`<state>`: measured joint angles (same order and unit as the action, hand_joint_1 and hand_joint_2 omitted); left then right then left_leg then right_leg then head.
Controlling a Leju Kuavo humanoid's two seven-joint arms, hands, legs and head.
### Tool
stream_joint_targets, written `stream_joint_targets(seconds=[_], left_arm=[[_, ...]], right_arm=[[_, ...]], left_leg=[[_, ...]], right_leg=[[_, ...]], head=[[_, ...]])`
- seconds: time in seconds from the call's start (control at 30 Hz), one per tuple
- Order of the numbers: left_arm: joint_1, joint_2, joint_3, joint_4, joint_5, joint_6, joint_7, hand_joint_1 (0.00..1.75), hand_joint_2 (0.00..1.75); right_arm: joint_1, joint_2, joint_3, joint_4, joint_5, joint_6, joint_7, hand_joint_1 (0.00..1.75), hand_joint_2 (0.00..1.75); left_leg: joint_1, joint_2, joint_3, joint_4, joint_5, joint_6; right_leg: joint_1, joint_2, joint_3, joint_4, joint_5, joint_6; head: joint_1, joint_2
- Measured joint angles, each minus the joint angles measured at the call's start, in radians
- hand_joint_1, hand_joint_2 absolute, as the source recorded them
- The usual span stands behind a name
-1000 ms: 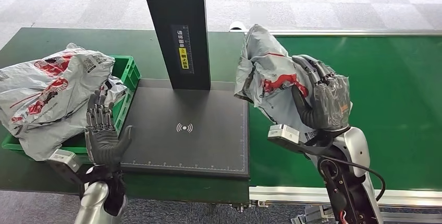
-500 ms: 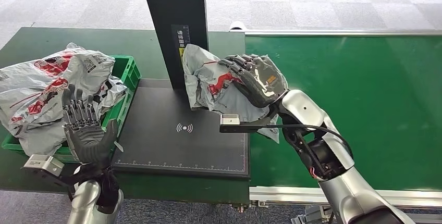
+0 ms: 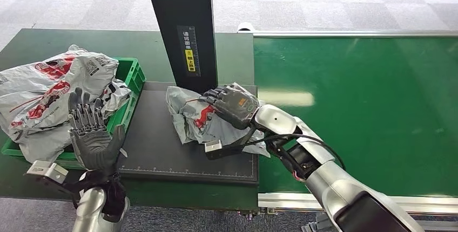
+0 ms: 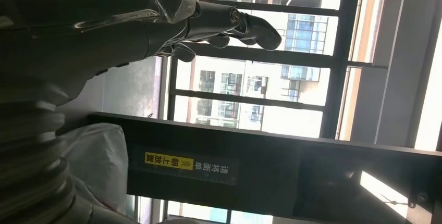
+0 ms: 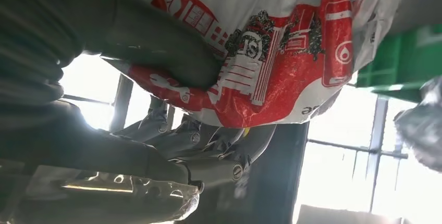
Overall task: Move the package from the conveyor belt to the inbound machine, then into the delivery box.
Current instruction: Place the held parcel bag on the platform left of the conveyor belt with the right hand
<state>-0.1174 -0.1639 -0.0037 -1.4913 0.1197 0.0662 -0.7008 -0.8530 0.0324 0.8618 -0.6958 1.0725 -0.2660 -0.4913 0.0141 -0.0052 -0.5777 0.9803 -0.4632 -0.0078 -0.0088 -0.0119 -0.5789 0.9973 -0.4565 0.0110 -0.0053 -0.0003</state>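
A crumpled grey package (image 3: 190, 117) with red print lies on the black pad of the inbound machine (image 3: 156, 145), in front of its black upright column (image 3: 183, 27). My right hand (image 3: 232, 104) grips the package from above; up close the red-printed package (image 5: 271, 57) sits between the thumb and the darker fingers (image 5: 208, 146). My left hand (image 3: 93, 135) is raised, fingers up and spread, at the pad's near left corner, holding nothing; its fingers (image 4: 229, 23) show against windows. The green conveyor belt (image 3: 367, 97) on the right is bare.
A green delivery box (image 3: 131, 75) at the left holds several grey packages (image 3: 48, 91) piled above its rim. The dark green table (image 3: 54, 43) carries the box and machine. A yellow label (image 3: 189, 56) marks the column.
My right hand has carried the package leftward off the belt and down onto the machine's pad. My left hand shifted slightly left and stayed spread.
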Motion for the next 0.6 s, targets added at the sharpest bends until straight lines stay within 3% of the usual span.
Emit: stream_joint_targets(seconds=[0.4,0.6], left_arm=[[-0.045,-0.007,-0.032,0.065,0.055,-0.046,0.0,0.0,1.75],[-0.061,-0.009,-0.036,0.09,0.053,-0.053,0.0,0.0,1.75]], right_arm=[[-0.061,0.132,0.073,0.243,-0.038,-0.004,0.007,1.75,1.75],[-0.079,0.166,0.076,0.299,-0.052,-0.044,0.037,1.75,1.75]], left_leg=[[0.0,0.003,0.001,0.0,0.0,0.0],[0.0,0.005,0.001,0.0,0.0,0.0]], right_leg=[[0.0,0.002,0.0,0.0,0.0,-0.001],[0.0,0.003,0.0,0.0,0.0,-0.001]], head=[[0.0,0.0],[0.0,0.0]])
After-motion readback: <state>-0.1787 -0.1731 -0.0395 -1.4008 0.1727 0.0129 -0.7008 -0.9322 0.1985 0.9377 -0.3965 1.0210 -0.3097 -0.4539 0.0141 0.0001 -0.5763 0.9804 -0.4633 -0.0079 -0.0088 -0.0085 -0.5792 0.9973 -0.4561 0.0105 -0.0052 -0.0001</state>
